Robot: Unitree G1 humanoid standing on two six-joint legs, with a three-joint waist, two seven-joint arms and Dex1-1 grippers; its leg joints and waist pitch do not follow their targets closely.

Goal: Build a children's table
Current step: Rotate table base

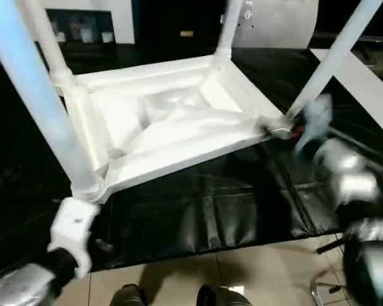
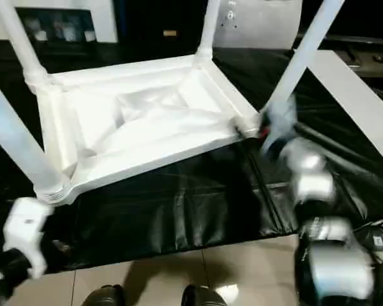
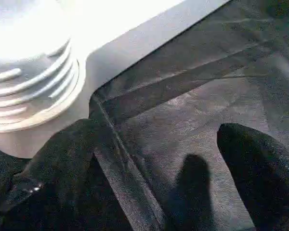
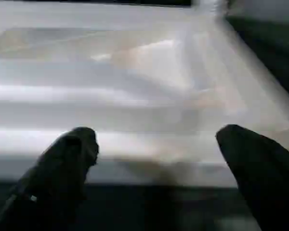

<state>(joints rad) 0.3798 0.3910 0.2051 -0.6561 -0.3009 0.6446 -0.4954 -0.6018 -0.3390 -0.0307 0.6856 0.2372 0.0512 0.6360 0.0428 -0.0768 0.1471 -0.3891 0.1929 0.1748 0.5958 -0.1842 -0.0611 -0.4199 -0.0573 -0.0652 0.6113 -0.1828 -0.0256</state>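
On black mat (image 1: 242,210): children's table (image 1: 172,127) upside down, four legs up. Left gripper (image 3: 164,159) fingers spread wide, empty, just beside near-left leg socket (image 3: 33,82). Right gripper (image 4: 154,163) spread wide, empty, facing the tabletop rim.

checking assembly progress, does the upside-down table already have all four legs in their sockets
Yes, the children's table lies top-down on the black mat with a leg rising from each of its four corners.
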